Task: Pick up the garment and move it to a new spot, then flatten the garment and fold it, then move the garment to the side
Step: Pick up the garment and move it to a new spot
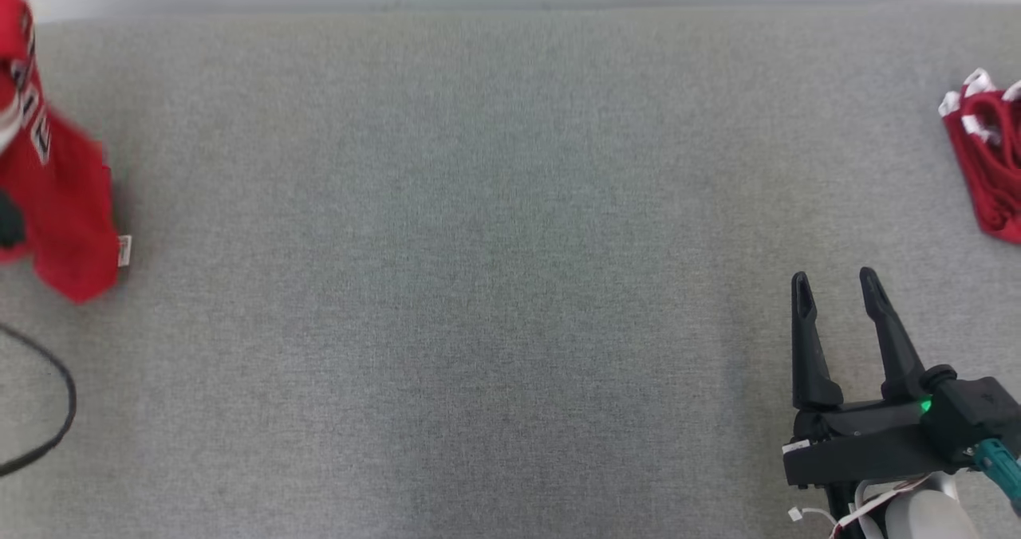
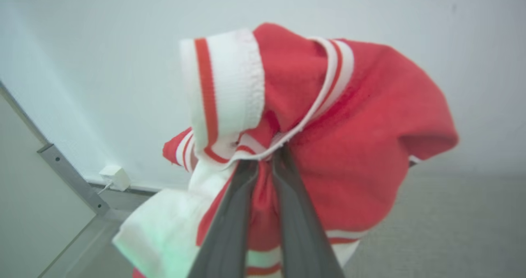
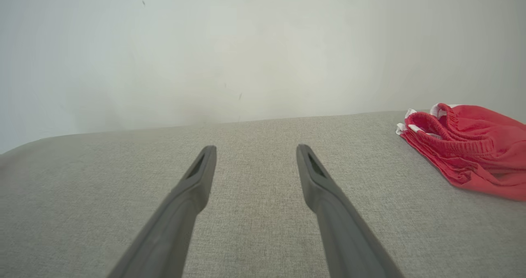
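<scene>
The garment [image 1: 68, 204] is red with white striped trim and hangs, blurred, at the far left edge of the head view, above the grey fabric surface [image 1: 478, 284]. In the left wrist view my left gripper [image 2: 269, 156] is shut on a bunched fold of the garment [image 2: 370, 126], which drapes over and around the fingers in the air. My right gripper [image 1: 835, 280] stands open at the lower right, low over the surface, with nothing between its fingers [image 3: 197, 175]. It is far from the held garment.
A second red piece of clothing [image 1: 989, 164] with an elastic waistband lies crumpled at the far right edge [image 3: 468, 146]. A black cable [image 1: 56, 419] loops at the lower left. A pale wall [image 3: 246, 43] bounds the back edge.
</scene>
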Robot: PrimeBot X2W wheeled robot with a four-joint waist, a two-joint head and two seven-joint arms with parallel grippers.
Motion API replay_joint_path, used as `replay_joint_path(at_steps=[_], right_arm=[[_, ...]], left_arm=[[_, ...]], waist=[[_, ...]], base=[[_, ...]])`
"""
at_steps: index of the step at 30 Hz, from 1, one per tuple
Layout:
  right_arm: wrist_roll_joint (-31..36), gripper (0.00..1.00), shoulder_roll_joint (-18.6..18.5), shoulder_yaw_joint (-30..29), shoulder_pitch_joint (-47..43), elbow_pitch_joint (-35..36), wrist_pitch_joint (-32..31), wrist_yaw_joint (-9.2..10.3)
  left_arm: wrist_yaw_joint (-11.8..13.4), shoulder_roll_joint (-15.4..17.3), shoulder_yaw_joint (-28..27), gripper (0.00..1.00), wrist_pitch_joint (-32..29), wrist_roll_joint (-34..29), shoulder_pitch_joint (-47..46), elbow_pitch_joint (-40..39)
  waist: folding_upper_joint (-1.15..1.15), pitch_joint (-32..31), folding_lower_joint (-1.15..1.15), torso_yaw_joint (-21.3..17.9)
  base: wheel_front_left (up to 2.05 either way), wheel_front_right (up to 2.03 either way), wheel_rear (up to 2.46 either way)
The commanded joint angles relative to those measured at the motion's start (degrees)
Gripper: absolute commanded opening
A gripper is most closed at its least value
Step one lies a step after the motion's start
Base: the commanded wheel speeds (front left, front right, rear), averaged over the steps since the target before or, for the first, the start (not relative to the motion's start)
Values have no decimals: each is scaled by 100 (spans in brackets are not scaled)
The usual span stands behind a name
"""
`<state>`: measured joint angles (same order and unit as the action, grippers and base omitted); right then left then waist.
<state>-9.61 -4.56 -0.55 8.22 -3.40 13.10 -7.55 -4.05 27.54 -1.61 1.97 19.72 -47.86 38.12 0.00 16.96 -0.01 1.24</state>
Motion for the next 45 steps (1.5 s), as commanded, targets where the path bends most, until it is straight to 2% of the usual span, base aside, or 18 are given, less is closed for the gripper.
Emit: replay_joint_path(at_steps=[1, 8, 13, 21, 27, 34, 41, 45], right_arm=[[-56, 100, 37, 21, -24, -94, 57, 16], [-196, 100, 114, 85, -46, -380, 166, 15], [-283, 100, 145, 79, -64, -516, 207, 15], [-429, 100, 170, 44, -52, -488, 211, 15], [-535, 100, 172, -62, -110, -432, 213, 15], [-533, 100, 172, -149, -93, -388, 213, 15], [-477, 100, 172, -50, -8, -428, 214, 15], [-429, 100, 170, -17, 31, -447, 213, 15]], left_arm=[[-13, -9, 114, 0, 44, -113, -194, -285], [-98, -393, 689, 0, -260, -259, -664, -1479], [-166, -853, 1172, 0, -557, -201, -1059, -2077], [-216, -1638, 1840, 0, -666, -116, -1289, -2166], [-169, -2129, 2146, 0, -458, -4, -987, -1906], [-77, -2288, 2278, 0, -139, 223, -232, -1542], [95, -2101, 2342, 0, 296, 244, 1089, -1084], [81, -2017, 2392, 0, 454, 304, 1702, -813]], waist=[[0, -244, 1, -68], [0, -597, 1, -420], [0, -740, 1, -819], [0, -713, 1, -1527], [0, -613, 1, -1729], [0, -522, 1, -1628], [0, -453, 1, -1349], [0, -435, 1, -1221]], base=[[0, 0, 0], [0, 0, 0], [0, 0, 0], [0, 0, 0], [0, 0, 0], [0, 0, 0], [0, 0, 0], [0, 0, 0]])
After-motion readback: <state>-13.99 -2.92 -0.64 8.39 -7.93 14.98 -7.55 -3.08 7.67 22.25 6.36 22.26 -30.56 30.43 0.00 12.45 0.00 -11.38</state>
